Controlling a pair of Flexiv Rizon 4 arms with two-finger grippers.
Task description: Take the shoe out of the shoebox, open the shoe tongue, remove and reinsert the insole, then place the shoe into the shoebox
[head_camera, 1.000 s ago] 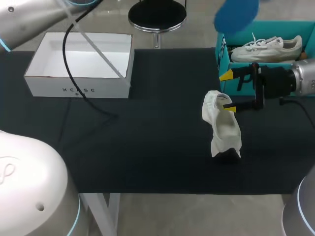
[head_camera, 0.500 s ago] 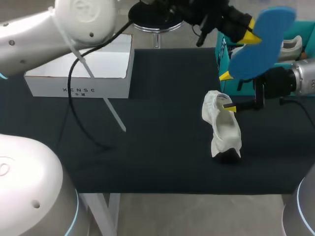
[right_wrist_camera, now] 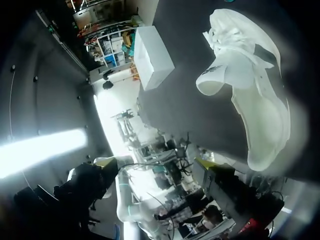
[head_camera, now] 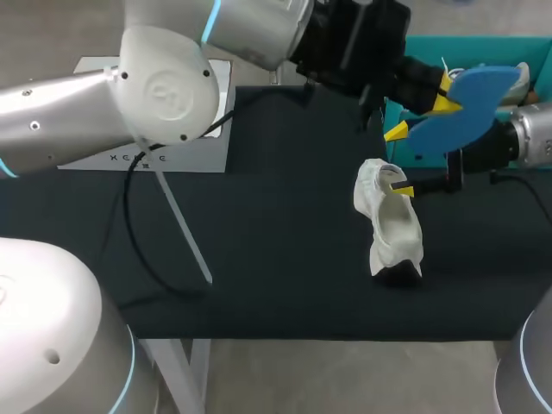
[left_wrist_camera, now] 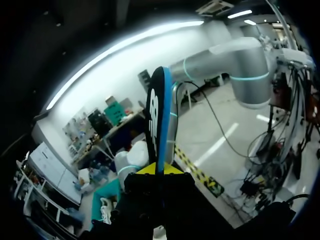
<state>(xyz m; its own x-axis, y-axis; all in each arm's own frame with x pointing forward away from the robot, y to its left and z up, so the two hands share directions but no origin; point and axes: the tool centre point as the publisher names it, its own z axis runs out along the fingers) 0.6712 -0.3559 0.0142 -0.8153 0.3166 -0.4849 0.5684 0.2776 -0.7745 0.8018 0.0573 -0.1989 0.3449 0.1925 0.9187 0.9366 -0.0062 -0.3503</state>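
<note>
A blue insole (head_camera: 470, 108) hangs in the air above the table's right side, with my left gripper (head_camera: 442, 93) shut on its end. In the left wrist view the insole (left_wrist_camera: 159, 117) stands edge-on between the yellow tips of the left gripper (left_wrist_camera: 159, 169). Below it, a white shoe (head_camera: 391, 226) stands on the black table (head_camera: 276, 259), heel toward the front edge. My right gripper (head_camera: 399, 160) is open at the shoe's toe end, with its lower fingertip (head_camera: 404, 191) at the shoe's opening. The shoe (right_wrist_camera: 250, 95) lies just ahead of the right gripper (right_wrist_camera: 152, 167).
A white shoebox (head_camera: 103, 159) stands at the back left, largely hidden by my left arm (head_camera: 164, 86), which spans the table's back. A teal box (head_camera: 483, 47) at the back right holds another white shoe (head_camera: 521, 79). A black cable (head_camera: 138, 250) trails over the table.
My left arm has swung in across the back of the table and brought the blue insole down toward the right gripper. The right arm and the shoe have not moved.
</note>
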